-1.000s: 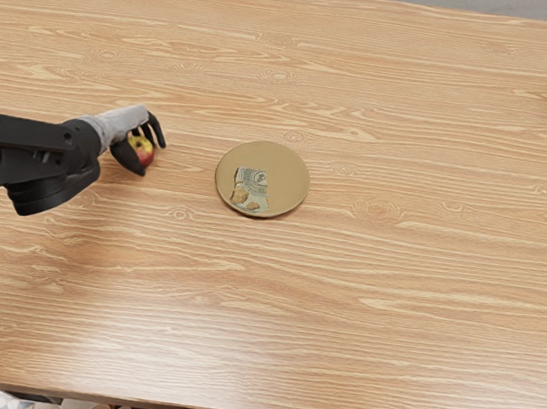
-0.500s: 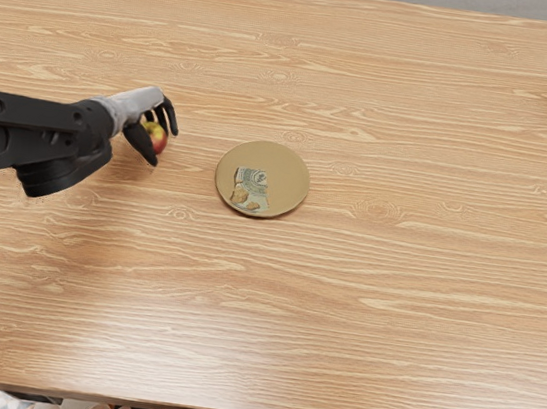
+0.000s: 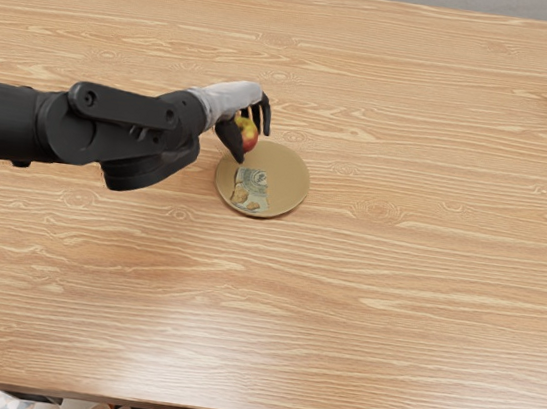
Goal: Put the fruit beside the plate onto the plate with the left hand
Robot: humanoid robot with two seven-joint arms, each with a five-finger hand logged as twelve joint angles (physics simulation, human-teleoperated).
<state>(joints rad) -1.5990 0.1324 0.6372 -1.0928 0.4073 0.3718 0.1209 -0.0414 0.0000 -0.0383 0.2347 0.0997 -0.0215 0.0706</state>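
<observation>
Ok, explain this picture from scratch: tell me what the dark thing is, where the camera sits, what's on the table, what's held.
This is a simulator's render, seen from the robot's head, looking down at a slant on a wooden table. The dark limb entering from the left is its left arm, ending in a five-finger left hand. That hand is closed around a red-and-yellow apple, at the far left rim of a round tan plate with a picture in its middle. Whether the apple touches the plate cannot be told.
</observation>
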